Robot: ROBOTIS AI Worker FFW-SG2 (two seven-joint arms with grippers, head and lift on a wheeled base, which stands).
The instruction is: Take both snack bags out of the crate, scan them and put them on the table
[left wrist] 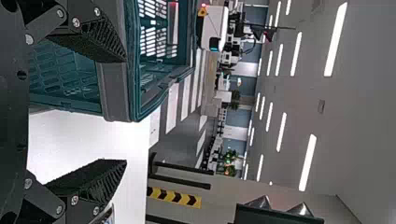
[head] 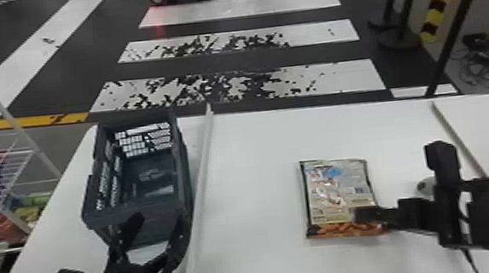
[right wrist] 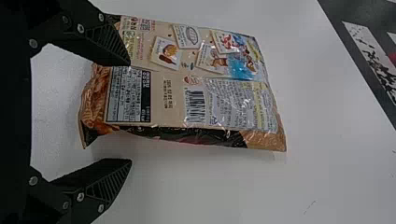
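The robot's right gripper (head: 371,220) is at the near right corner of the snack bag (head: 334,189), its 2 fingers parted and clamped on nothing; in the right wrist view, 1 finger (right wrist: 107,42) overlaps the bag's end and the other lies off to its side, though whether the first touches it, no one can tell. The bag lies flat on the white table (head: 258,154), its barcode (right wrist: 195,106) facing up, between the 2 raised strips that cross the tabletop, the left strip (head: 202,193) and the right strip (head: 459,141). The left gripper (head: 160,223) is at the near end of the dark crate (head: 183,165), its fingers likewise spread, gripping nothing. The crate stands upright on the table, just left of the left strip. Beyond the table, white crosswalk stripes (head: 240,8) mark the floor.
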